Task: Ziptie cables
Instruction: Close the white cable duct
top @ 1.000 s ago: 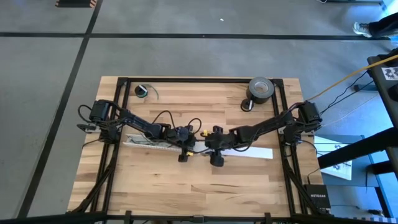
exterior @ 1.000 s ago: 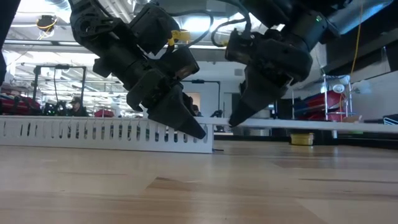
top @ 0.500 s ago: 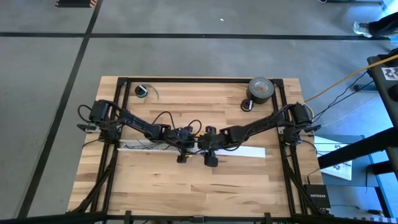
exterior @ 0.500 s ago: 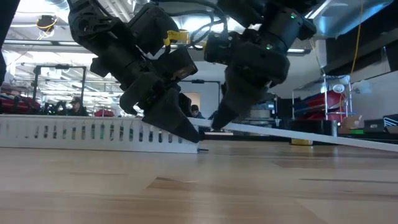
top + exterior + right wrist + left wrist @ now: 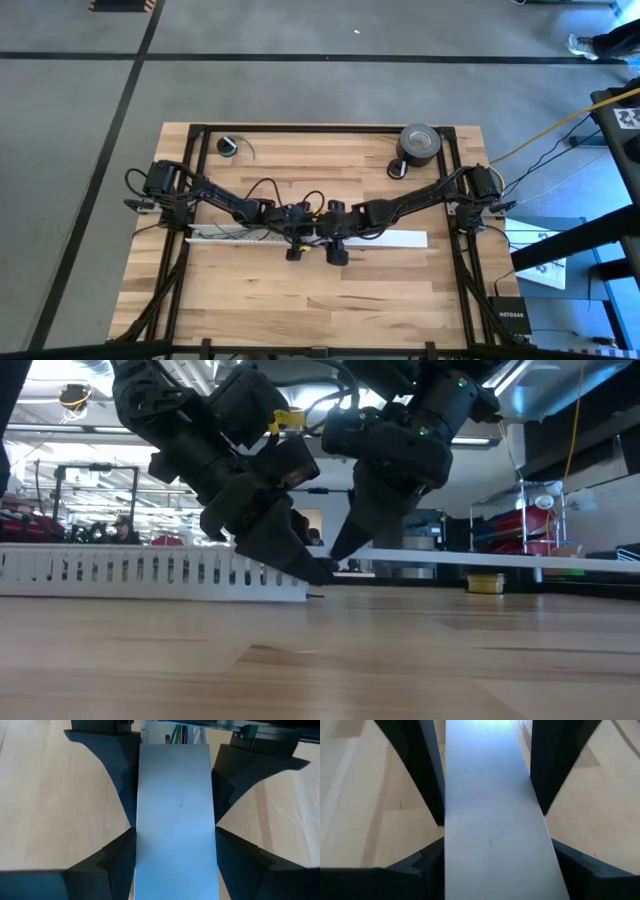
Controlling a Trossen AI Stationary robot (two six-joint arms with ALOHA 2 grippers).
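I'm seeing two white strips (image 5: 225, 233) (image 5: 390, 240), one tape roll (image 5: 421, 144), one small coil (image 5: 229, 147), two arms sharing one table (image 5: 300, 300)

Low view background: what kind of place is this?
Likely an industrial workshop or lab: metal racks with red gear at the back, bright ceiling lights, concrete floor around the wooden table.

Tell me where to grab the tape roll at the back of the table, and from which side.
Take the tape roll by its wall, one finger down the centre hole and one outside, coming straight down from above. It seems to lie flat on the table with the hole facing up, so its full width looks too broad to span.
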